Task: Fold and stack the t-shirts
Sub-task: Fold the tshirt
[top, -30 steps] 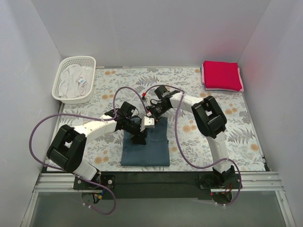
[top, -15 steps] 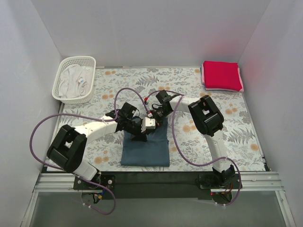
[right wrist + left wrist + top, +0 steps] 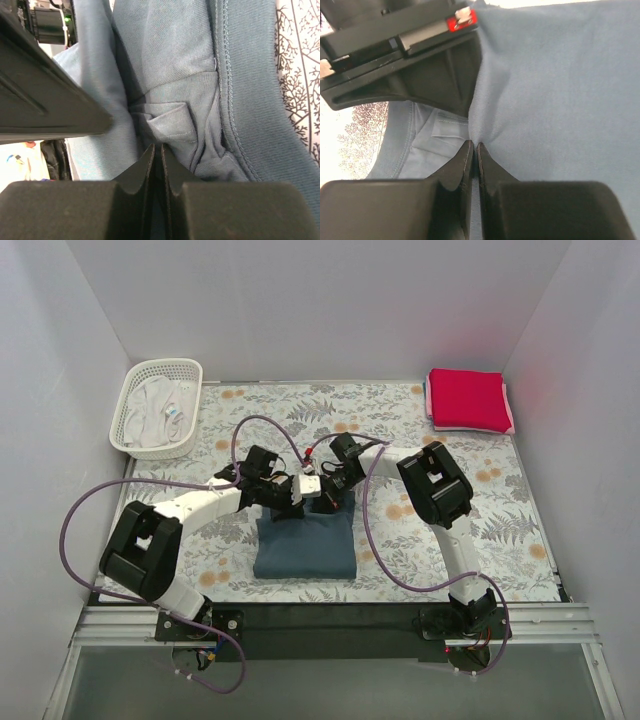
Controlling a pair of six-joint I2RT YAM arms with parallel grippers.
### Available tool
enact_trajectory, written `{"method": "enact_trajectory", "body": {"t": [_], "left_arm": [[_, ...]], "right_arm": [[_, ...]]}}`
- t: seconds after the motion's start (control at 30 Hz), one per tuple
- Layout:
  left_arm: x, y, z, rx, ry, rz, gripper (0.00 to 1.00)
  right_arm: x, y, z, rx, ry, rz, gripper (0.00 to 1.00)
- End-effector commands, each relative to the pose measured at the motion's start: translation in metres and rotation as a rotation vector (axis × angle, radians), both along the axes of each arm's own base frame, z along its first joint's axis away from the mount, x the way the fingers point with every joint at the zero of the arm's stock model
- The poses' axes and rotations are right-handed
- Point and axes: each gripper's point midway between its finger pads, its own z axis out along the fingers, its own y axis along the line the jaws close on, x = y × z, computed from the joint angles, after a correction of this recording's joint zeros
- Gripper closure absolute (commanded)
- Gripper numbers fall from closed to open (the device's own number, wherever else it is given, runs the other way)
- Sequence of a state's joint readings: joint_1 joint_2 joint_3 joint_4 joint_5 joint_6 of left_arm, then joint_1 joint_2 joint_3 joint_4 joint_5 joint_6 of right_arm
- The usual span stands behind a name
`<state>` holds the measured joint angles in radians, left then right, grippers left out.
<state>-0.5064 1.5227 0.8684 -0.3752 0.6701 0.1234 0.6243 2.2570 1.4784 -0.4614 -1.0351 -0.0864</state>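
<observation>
The dark slate blue t-shirt point(image 3: 305, 548) lies folded on the floral cloth near the table's front middle. My left gripper point(image 3: 297, 502) and right gripper point(image 3: 328, 498) meet side by side at its far edge. In the left wrist view the left gripper point(image 3: 474, 146) is shut on a pinch of the blue shirt point(image 3: 555, 95). In the right wrist view the right gripper point(image 3: 159, 148) is shut on folds of the blue shirt point(image 3: 170, 65) by its ribbed hem. The crimson red t-shirt point(image 3: 467, 398) lies folded on the pale pink t-shirt point(image 3: 511, 422) at the far right.
A white lattice basket point(image 3: 157, 407) holding white cloth stands at the far left. The grey-and-orange floral cloth point(image 3: 250, 415) covers the table. White walls close in the back and both sides. Purple cables loop over both arms.
The left gripper has moved toward the far side and the right gripper has moved down, and they come together at the blue shirt's far edge. The shirt's far edge has bunched up and its outline has shortened.
</observation>
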Motion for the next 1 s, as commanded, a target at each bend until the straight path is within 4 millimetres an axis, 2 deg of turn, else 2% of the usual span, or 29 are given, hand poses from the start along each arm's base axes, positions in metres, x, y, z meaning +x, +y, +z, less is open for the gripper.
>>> {"method": "enact_trajectory", "body": {"t": [0.0, 0.17, 0.23, 0.27, 0.37, 0.43, 0.53, 0.6, 0.93, 0.97], "left_arm": [[0.022, -0.008, 0.011, -0.032, -0.116, -0.023, 1.00], [0.014, -0.010, 0.005, -0.050, -0.100, -0.048, 1.00], [0.003, -0.007, -0.004, -0.037, -0.084, -0.064, 1.00], [0.001, -0.006, -0.004, -0.033, -0.102, -0.077, 1.00], [-0.011, -0.004, -0.009, -0.026, -0.100, -0.099, 1.00], [-0.016, -0.005, -0.010, -0.029, -0.088, -0.107, 1.00], [-0.021, -0.007, -0.009, -0.033, -0.081, -0.114, 1.00], [-0.024, -0.007, -0.008, -0.038, -0.077, -0.124, 1.00], [-0.060, -0.011, -0.020, -0.026, -0.009, -0.192, 1.00], [-0.062, -0.012, -0.021, -0.027, -0.002, -0.194, 1.00]], "right_arm": [[0.010, 0.000, -0.003, -0.059, -0.142, 0.009, 0.85], [0.041, 0.010, 0.025, -0.060, -0.285, -0.004, 0.84], [0.049, 0.011, 0.036, -0.063, -0.331, -0.001, 0.83], [0.057, 0.015, 0.047, -0.045, -0.365, -0.004, 0.83], [0.066, 0.018, 0.060, -0.035, -0.420, 0.003, 0.82], [0.067, 0.018, 0.056, -0.036, -0.434, 0.015, 0.81], [0.064, 0.016, 0.040, -0.050, -0.409, 0.045, 0.82], [0.058, 0.013, 0.027, -0.060, -0.366, 0.061, 0.82], [0.033, 0.002, 0.003, -0.054, -0.278, 0.115, 0.83], [0.024, -0.003, -0.004, -0.066, -0.253, 0.124, 0.82]]}}
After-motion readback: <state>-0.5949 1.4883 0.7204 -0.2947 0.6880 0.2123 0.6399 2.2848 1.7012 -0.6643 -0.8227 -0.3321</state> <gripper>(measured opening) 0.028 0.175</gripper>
